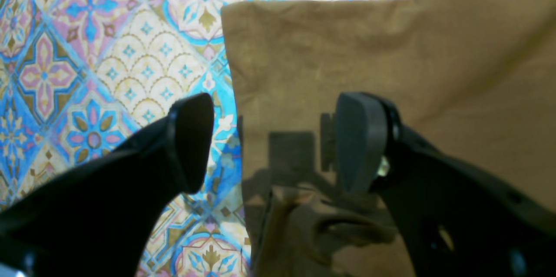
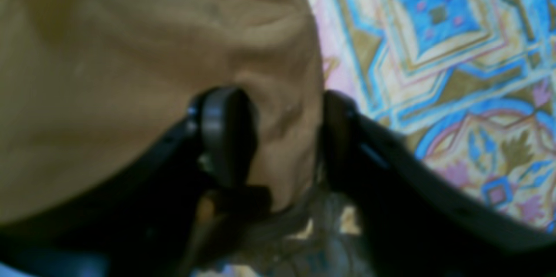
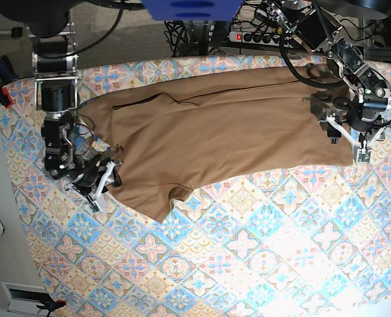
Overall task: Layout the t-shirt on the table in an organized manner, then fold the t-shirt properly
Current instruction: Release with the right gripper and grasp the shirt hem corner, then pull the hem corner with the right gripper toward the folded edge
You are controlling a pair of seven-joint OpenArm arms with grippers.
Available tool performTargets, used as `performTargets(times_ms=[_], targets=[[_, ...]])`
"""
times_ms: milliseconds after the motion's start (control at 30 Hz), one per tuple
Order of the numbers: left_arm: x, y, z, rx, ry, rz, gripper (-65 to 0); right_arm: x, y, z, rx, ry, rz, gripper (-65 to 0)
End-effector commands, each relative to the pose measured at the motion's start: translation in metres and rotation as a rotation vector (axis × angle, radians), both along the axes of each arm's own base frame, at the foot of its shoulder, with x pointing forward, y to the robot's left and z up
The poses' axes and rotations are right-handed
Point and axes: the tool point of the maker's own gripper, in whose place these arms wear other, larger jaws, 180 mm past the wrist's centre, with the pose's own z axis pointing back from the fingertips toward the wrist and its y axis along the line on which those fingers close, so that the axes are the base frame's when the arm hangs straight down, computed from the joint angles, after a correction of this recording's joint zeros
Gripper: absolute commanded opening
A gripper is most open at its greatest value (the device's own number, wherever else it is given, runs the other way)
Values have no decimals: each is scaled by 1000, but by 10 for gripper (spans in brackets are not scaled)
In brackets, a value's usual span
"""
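if cloth slips: while the right gripper (image 2: 286, 138) is closing its fingers (image 2: 226, 133) on the edge of the t-shirt (image 3: 209, 139), a thin bite could pull out and spoil the layout.
shirt place: spread across the far part of the worktop (image 3: 248, 264), sleeve at left.
risk at hem: left gripper (image 1: 273, 142) hangs released over the edge; it may catch the worktop cloth too.
count: one t-shirt, two grippers.
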Motion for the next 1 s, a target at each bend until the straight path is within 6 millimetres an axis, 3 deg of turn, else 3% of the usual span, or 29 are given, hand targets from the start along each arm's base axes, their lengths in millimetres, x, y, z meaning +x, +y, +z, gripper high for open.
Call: performTargets(times_ms=[0,100,267,400,533,700,967], targets=[[7,3,13,17,-45,-5,-226,-2,-4,-1,-33,25,19,-503],[7,3,13,17,-45,-5,-226,-5,-6,-3,-54,35,23,-650],[6,3,11,17,-40,-5,-226,-4,-5,-2,-55,29,26,-650],[7,3,12,17,-43,-5,-226,15,9,36,-65,-96,71,-650],[8,3,13,17,-46,-7,-226,-6,16,40,-113,-86,115,-650],[8,3,13,17,-46,-7,-226,-13,27,63,-145,-145,154,-650],[7,3,12,17,-41,-7,-226,-54,43,56,-145,-143,205,-650]])
